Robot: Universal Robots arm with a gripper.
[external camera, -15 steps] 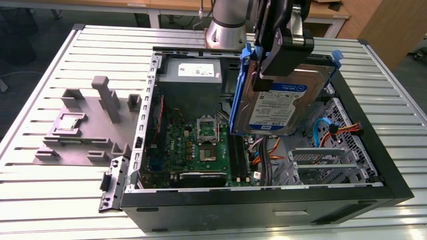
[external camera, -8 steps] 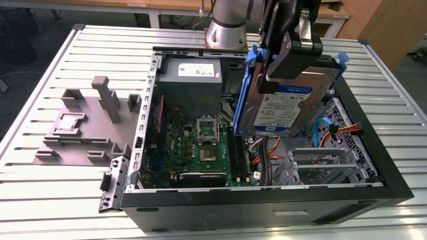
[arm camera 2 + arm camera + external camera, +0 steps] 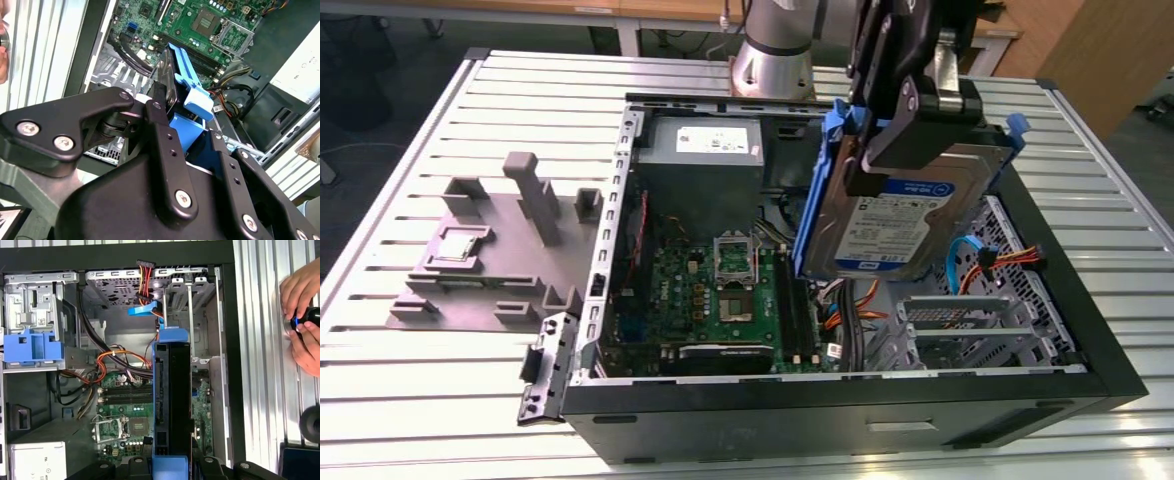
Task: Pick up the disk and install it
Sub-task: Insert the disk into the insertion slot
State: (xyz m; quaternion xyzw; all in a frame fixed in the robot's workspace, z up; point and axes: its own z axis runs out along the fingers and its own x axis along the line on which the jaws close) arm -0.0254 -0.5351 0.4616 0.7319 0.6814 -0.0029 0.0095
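The disk [image 3: 894,225], a silver-grey drive with a white-and-blue label in a blue plastic carrier, hangs upright and slightly tilted above the open computer case [image 3: 1067,330]. My gripper [image 3: 907,145] is shut on its upper edge, holding it over the case's right half near the metal drive cage [image 3: 961,320]. In the second wrist view the disk [image 3: 180,75] shows edge-on, clamped by the black fingers [image 3: 162,145] of my gripper [image 3: 187,125]. In the first wrist view the disk [image 3: 172,390] again stands edge-on above the motherboard, with my gripper [image 3: 170,462] on it.
Inside the case are a green motherboard [image 3: 720,290], a grey power-supply box [image 3: 700,150] and orange and blue cables [image 3: 987,260]. A blue bracket [image 3: 32,347] sits in a bay. A grey fixture [image 3: 494,250] lies on the slatted table. A person's hand [image 3: 302,315] grips a black object beside the case.
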